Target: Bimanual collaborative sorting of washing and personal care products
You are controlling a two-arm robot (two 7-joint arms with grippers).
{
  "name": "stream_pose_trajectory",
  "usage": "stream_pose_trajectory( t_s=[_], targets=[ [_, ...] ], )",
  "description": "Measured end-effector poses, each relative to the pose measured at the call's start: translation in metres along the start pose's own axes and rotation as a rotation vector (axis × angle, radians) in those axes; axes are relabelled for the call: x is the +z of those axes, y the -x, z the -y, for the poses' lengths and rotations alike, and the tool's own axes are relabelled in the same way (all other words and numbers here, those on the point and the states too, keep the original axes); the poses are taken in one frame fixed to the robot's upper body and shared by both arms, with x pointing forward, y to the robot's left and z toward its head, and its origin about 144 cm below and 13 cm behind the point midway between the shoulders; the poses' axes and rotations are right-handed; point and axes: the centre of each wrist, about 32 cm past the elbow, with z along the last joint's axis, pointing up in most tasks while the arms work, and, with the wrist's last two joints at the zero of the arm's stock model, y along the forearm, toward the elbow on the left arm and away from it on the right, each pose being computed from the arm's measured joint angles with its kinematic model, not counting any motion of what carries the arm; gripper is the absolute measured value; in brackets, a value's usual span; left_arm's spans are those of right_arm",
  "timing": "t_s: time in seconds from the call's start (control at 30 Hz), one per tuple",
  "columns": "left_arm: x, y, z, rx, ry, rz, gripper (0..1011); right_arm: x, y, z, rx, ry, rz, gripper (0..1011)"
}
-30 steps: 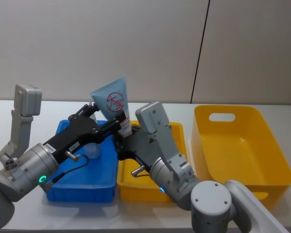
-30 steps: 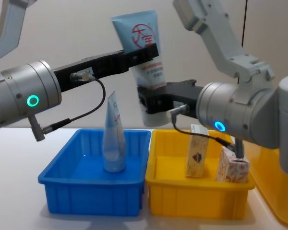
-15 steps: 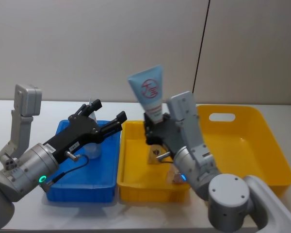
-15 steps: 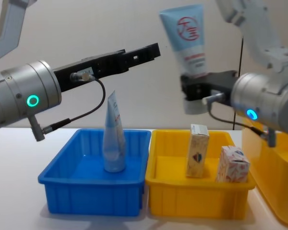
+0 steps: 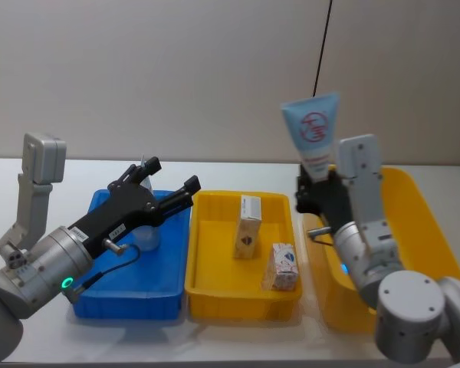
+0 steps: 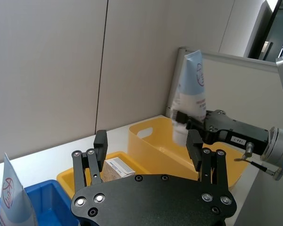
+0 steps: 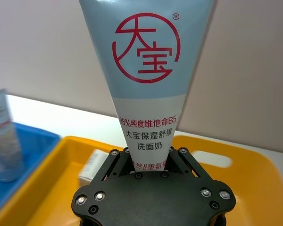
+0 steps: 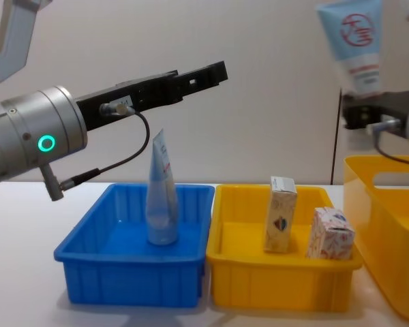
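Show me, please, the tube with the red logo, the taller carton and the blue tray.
tube with the red logo [image 5: 314,129], head view, on its round logo.
taller carton [image 5: 247,230], head view, on its front face.
blue tray [image 8: 133,283], chest view, on its front wall.

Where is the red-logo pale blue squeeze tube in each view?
Head: pale blue squeeze tube upper right, upright in right claw.
Chest: tube top right.
Left wrist: tube beyond left claw.
Right wrist: tube rising from right claw.
Landmark in all: large yellow plastic bin.
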Motion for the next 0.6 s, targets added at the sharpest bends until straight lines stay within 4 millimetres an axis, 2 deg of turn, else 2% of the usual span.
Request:
stream_pose_trajectory(
  t_s=[0.6],
  targets=[
    [0.000,0.000,0.000,0.000,0.000,0.000,1001,-0.012,-0.056,0.018,-0.262,0.136,0.008,189]
  ],
)
